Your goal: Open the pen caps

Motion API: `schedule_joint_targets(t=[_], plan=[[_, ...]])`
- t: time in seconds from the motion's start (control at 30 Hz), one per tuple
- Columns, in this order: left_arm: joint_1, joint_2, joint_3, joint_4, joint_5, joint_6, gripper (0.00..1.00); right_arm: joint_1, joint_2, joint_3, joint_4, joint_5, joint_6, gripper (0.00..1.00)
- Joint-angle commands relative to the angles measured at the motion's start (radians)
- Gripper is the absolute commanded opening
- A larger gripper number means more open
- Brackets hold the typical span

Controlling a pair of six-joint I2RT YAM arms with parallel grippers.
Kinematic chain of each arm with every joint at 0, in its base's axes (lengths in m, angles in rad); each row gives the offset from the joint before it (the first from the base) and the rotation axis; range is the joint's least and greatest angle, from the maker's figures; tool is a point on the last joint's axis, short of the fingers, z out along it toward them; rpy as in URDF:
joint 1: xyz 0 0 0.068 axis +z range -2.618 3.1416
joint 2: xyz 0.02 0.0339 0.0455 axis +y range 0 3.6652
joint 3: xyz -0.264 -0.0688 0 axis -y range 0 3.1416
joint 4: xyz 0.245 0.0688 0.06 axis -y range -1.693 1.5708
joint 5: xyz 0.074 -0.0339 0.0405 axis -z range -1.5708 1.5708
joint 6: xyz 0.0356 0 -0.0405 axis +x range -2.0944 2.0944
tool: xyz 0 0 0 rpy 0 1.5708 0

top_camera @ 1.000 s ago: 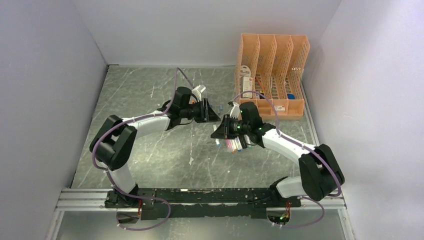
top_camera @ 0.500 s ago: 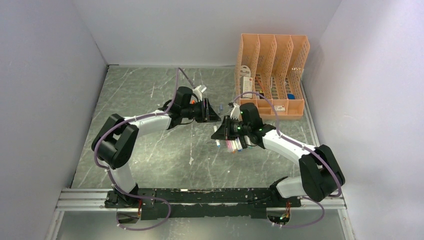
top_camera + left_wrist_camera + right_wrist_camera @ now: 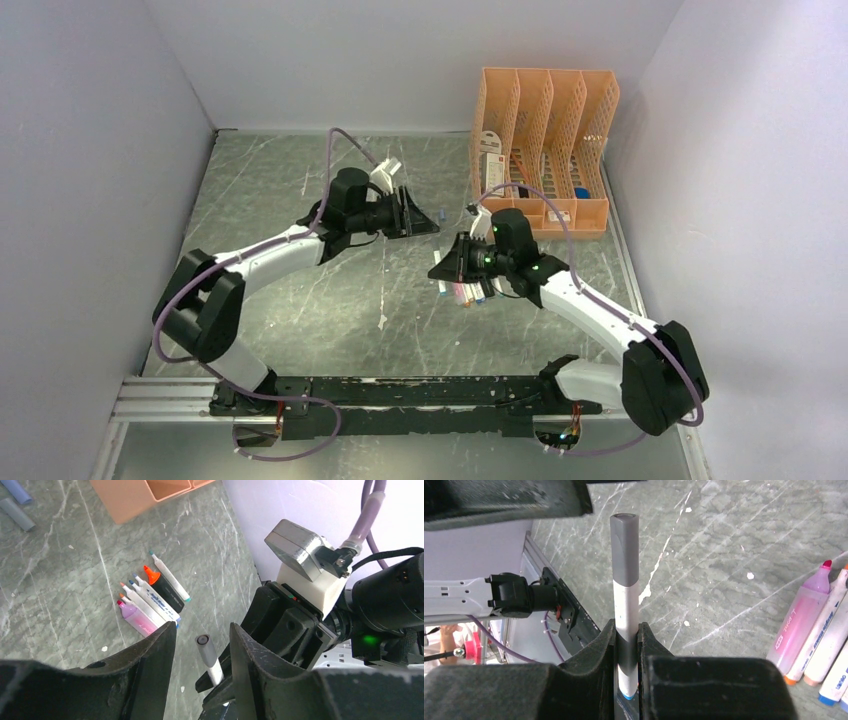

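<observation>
My right gripper [image 3: 626,630] is shut on a white-barrelled pen [image 3: 626,600] with a grey cap [image 3: 624,545] and holds it above the table, cap end toward the left gripper. My left gripper [image 3: 201,635] is open, its jaws just above the grey cap [image 3: 205,650] and not touching it. In the top view the left gripper [image 3: 425,222] and the right gripper [image 3: 447,268] face each other at mid-table. Several uncapped pens [image 3: 150,600] lie in a row on the table, also in the top view [image 3: 465,292]. Two loose caps [image 3: 15,502] lie near the organiser.
A peach mesh file organiser [image 3: 545,140] stands at the back right, with boxes in its slots. Its base corner shows in the left wrist view [image 3: 145,495]. A pink pen [image 3: 799,625] and white ones lie right of the held pen. Grey walls enclose the table.
The left arm has swung its elbow left and its gripper has risen. The right gripper, still holding the pen, has shifted a little to the right.
</observation>
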Motion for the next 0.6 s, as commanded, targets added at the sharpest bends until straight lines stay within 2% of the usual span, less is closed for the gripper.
schedule_joint_targets(t=[0.0,0.3,0.57], plan=[[0.013,-0.055,-0.031,0.026,-0.02,-0.011,0.54,0.004,-0.043,-0.018,-0.056,0.015,-0.002,0.0],[0.014,-0.096,-0.067,0.028,-0.013,-0.01,0.54,0.014,-0.065,0.002,-0.085,0.039,0.001,0.0],[0.007,-0.083,-0.1,0.067,0.019,-0.033,0.53,0.044,-0.016,0.038,-0.069,0.048,0.002,0.0]])
